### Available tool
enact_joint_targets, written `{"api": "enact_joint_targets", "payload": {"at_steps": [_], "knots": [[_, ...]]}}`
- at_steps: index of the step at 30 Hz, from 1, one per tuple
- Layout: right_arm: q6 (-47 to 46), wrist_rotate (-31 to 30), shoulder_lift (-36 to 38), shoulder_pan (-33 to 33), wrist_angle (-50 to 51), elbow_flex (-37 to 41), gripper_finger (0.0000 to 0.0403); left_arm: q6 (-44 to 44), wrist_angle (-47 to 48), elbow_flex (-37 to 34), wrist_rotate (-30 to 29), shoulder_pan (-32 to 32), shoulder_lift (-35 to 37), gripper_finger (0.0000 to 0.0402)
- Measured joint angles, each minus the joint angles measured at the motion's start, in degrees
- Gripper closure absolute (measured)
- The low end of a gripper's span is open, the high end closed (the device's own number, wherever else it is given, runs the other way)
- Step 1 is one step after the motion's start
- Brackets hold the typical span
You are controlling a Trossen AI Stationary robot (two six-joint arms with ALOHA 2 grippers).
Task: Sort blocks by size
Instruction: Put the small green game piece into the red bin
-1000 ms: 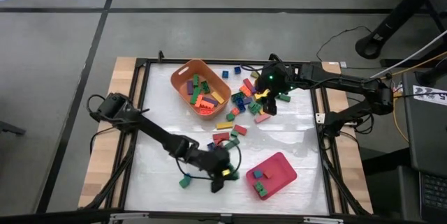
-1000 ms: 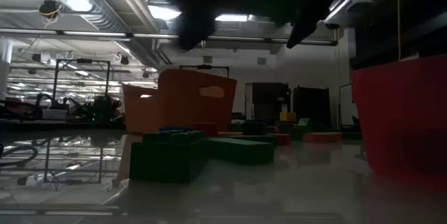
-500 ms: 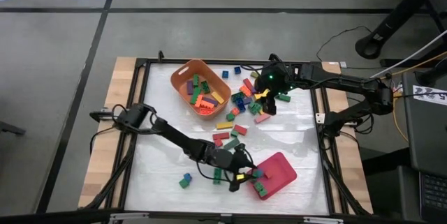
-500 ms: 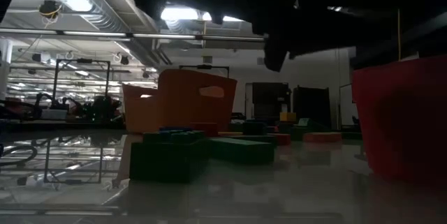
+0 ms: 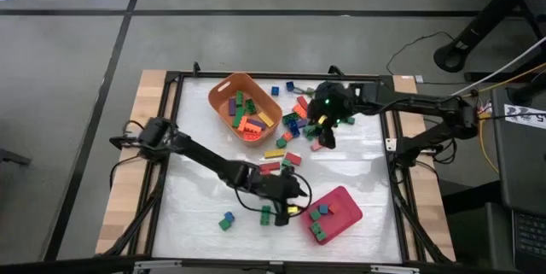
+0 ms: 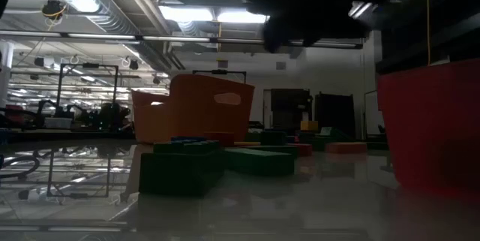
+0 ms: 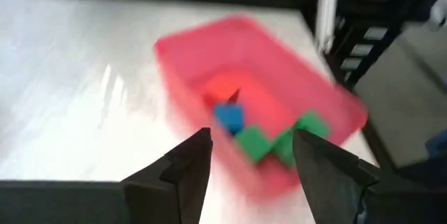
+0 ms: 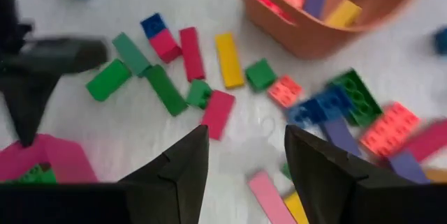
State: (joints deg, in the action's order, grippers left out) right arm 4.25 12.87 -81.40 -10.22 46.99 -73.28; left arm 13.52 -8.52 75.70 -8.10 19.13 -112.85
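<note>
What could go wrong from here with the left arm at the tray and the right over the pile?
1. Left gripper, open and empty, hangs beside the pink tray; a careless pull-back could nudge the light tray or the green blocks close by.
2. Right gripper, open, hovers over a tightly packed pile; closing there may catch two blocks or scatter neighbours.
3. The orange tub borders that pile, so a wide reach might bump it.
</note>
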Motion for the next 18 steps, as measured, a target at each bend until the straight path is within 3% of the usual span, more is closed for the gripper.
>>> {"api": "enact_joint_targets", "payload": {"at_steps": [4, 8, 13, 18], "knots": [[-0.5, -3.3, -2.7, 4.5, -3.7, 0.0, 0.0214, -0.5, 12.3, 0.0, 0.0, -0.9, 6.1, 0.0221], [-2.9, -10.6, -6.0, 8.5, -5.4, 0.0, 0.0214, -3.1, 21.0, 0.0, -1.6, -1.3, 11.0, 0.0229], [-5.4, -16.8, -10.6, 12.1, -5.6, 0.0, 0.0214, -5.0, 30.2, 0.0, -12.5, -1.3, 17.9, 0.0228], [-5.8, -17.6, -15.5, 14.0, -10.2, 0.0, 0.0214, -6.4, 38.6, -1.3, -19.4, -1.7, 23.6, 0.023]]}}
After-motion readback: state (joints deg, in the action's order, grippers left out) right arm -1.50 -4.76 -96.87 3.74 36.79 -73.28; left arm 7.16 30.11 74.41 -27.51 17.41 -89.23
